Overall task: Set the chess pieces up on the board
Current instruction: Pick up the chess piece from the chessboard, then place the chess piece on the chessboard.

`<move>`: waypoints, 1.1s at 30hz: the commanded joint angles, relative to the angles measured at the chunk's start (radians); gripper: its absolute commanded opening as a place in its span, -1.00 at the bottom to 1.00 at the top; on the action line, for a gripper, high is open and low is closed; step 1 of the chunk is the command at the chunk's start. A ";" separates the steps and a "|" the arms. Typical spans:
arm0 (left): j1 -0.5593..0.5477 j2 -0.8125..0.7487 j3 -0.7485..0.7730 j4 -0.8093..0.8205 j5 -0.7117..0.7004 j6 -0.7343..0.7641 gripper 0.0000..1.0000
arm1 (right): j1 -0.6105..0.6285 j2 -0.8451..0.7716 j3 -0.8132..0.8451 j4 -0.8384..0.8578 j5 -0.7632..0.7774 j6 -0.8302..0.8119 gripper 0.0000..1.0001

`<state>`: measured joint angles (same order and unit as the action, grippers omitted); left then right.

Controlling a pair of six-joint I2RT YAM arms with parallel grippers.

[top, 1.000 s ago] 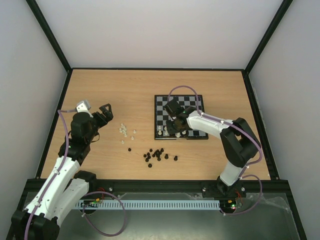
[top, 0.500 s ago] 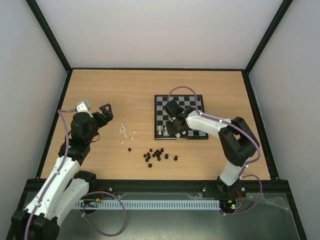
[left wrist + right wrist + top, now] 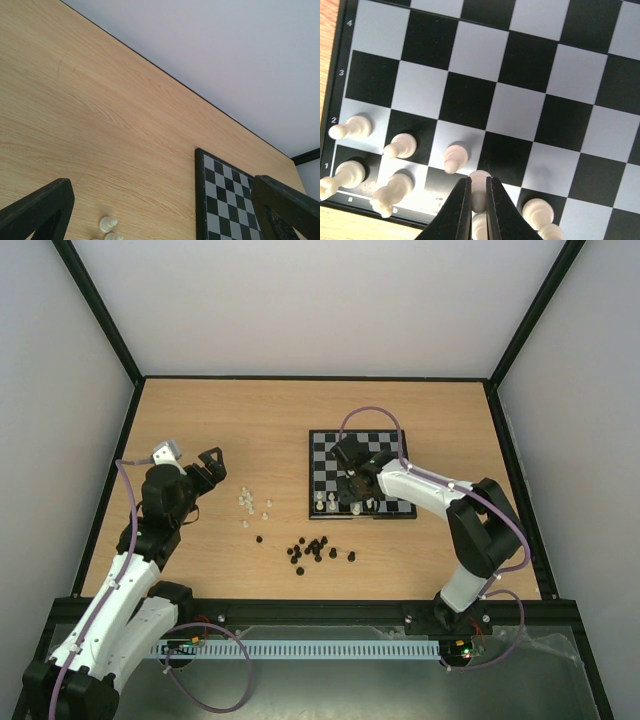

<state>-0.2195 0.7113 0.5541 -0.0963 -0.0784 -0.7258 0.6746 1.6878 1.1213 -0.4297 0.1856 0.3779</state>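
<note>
The board (image 3: 378, 452) lies right of centre on the table. Several cream pieces (image 3: 456, 156) stand in its two nearest rows. My right gripper (image 3: 478, 199) hangs over the near edge of the board (image 3: 570, 60), shut on a cream pawn (image 3: 479, 181) held between its fingers (image 3: 461, 205). In the top view it is at the board's near left (image 3: 352, 480). More loose cream pieces (image 3: 250, 501) lie on the wood left of the board; two show in the left wrist view (image 3: 108, 223). My left gripper (image 3: 207, 466) is open and empty, above the table left of them.
Several black pieces (image 3: 315, 548) lie scattered on the wood in front of the board. The table has a dark frame and pale walls on three sides. The board's left edge (image 3: 199, 200) shows in the left wrist view.
My right gripper has shifted slightly toward the back and right over the board's near rows, still holding the pawn. The left arm has not moved.
</note>
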 commanded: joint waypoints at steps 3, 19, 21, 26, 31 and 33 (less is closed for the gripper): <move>-0.002 -0.002 -0.009 0.006 0.003 0.007 0.99 | -0.032 0.019 0.020 -0.046 0.021 0.008 -0.87; -0.003 0.000 -0.009 0.008 0.005 0.007 0.99 | -0.040 0.085 0.026 -0.023 0.005 0.001 -0.77; -0.003 -0.001 -0.009 0.007 0.005 0.008 0.99 | -0.040 0.084 0.027 -0.022 0.006 0.001 -0.75; -0.003 0.003 -0.009 0.009 0.003 0.008 0.99 | -0.040 0.072 0.033 -0.027 0.011 0.003 -0.61; -0.003 0.005 -0.009 0.009 0.005 0.007 0.99 | -0.040 0.051 0.040 -0.038 0.017 0.003 -0.48; -0.003 0.006 -0.008 0.009 0.005 0.008 0.99 | -0.040 0.039 0.045 -0.046 0.019 0.003 -0.38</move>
<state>-0.2195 0.7139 0.5541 -0.0963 -0.0784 -0.7258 0.6388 1.7542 1.1378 -0.4244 0.1921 0.3801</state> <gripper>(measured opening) 0.995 0.271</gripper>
